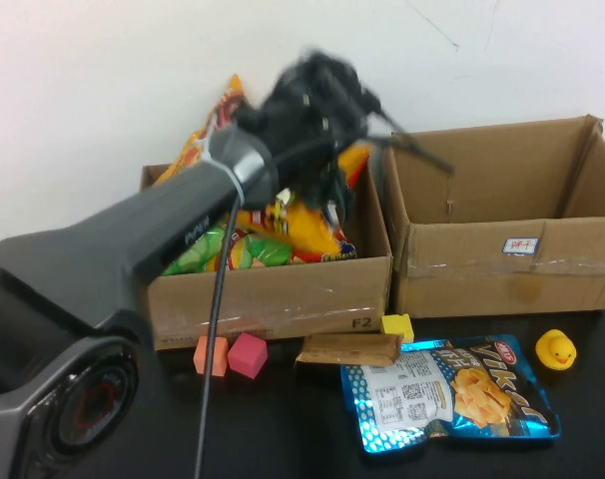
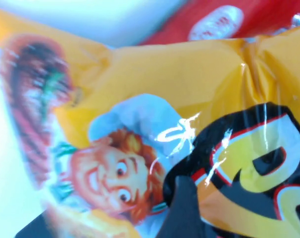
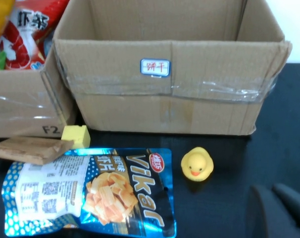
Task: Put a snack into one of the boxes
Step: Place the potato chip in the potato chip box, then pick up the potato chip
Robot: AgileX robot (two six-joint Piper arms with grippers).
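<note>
While the left arm stretches diagonally from the robot's side, the left gripper hangs over the snack-filled box; its jaws are open. Its wrist view is filled by a yellow snack bag. From the right wrist, the right gripper hovers near the duck and blue Vikar bag, shut and empty.
</note>
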